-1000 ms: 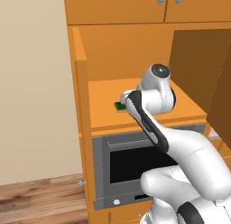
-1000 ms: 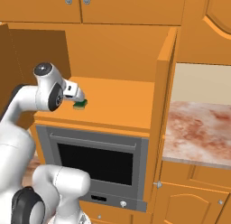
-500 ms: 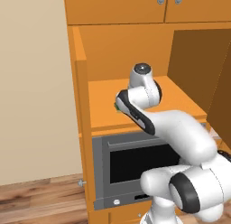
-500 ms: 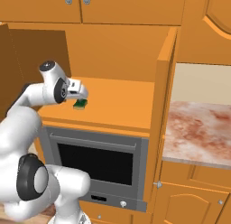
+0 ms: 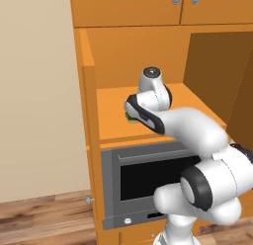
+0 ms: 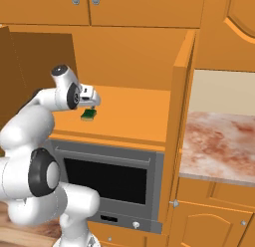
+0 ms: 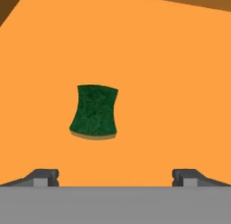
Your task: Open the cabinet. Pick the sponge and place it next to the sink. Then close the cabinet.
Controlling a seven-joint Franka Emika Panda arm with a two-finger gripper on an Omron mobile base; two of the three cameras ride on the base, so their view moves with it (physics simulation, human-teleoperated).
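Sponge lies on the cabinet shelf just left of centre in the hand view. Gripper, fingers apart and empty, has swung over it, so grasping looks next.

Rough green-topped sponge on smooth matt orange shelf.

Sponge lies green side up on orange shelf; fingers spread wide at 6 o'clock, apart from it.

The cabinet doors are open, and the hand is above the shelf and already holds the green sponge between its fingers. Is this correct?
Not quite. The sponge lies free on the cabinet shelf; the hand view shows the hand above it with fingers wide apart, touching nothing. The rest is right.
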